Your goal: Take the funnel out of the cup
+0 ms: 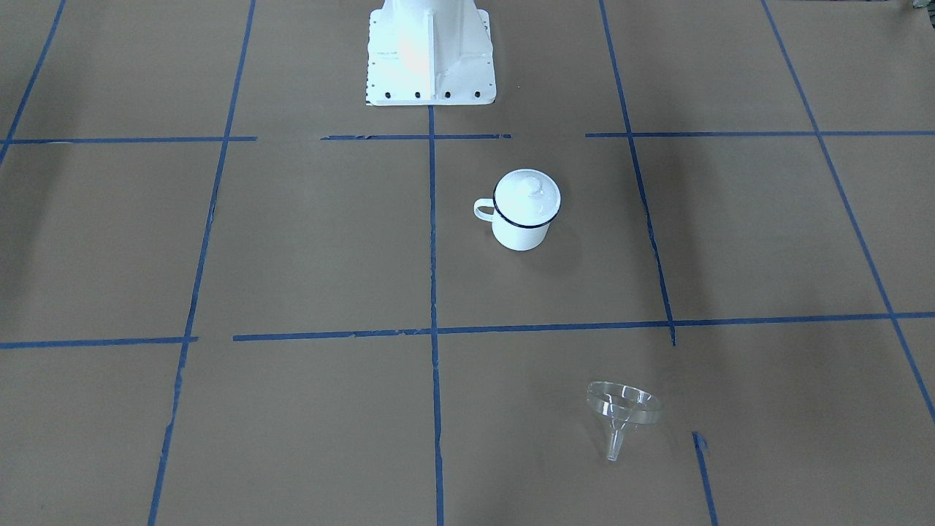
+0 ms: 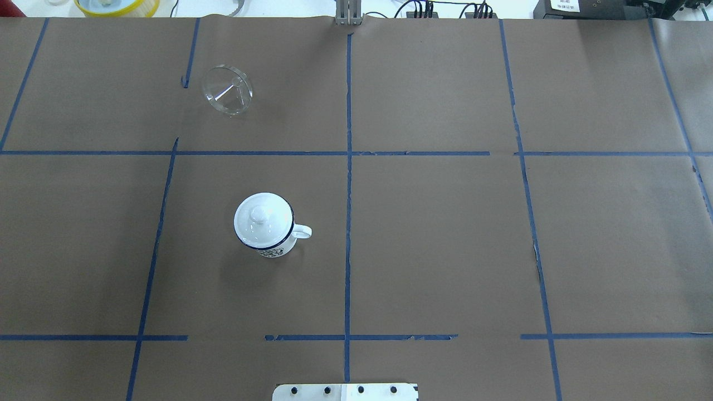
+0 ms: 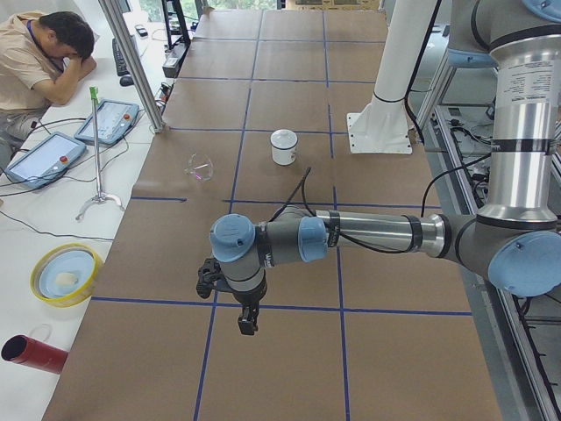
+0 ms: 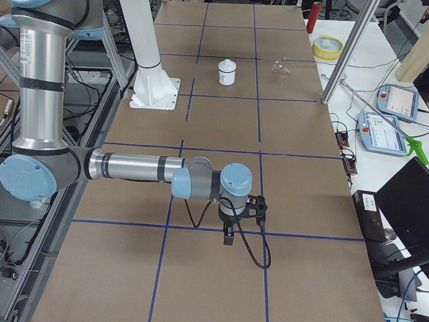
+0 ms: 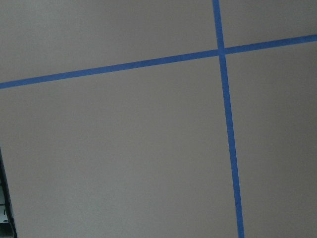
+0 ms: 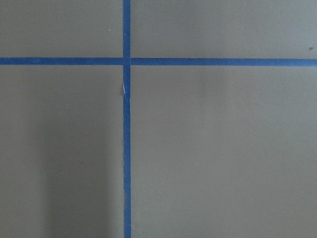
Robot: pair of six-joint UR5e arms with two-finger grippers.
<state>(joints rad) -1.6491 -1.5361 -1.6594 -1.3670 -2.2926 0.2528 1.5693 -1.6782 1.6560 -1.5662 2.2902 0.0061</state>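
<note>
— Fingers on the left gripper: wide or narrow?
— Wide. It shows only from the side, small and dark. It points down over the table, near the tabletop's left end. Its own camera sees just brown paper and 2 crossing strips of blue tape.
— And the right gripper?
— That one is wide too. It points down near the tabletop's right end, above a blue line. Its camera sees only paper and tape too. Each arm reaches out flat and low over the paper.
— Where is the funnel?
— It is out of the cup. It lies tipped over on the paper, near the tabletop's far edge, the one away from the robot, on the robot's left half. Its thin spout points to that far edge.
— And the cup?
— It stands upright nearer the middle of the tabletop, just left of the middle tape line and well apart from the funnel. A white lid with a knob sits on top of it. Its handle points to the robot's right.
— What else?
— A white robot base stands at the middle of the near edge. A person sits at a white desk past the far edge, and a yellow bowl rests on that desk.
</note>
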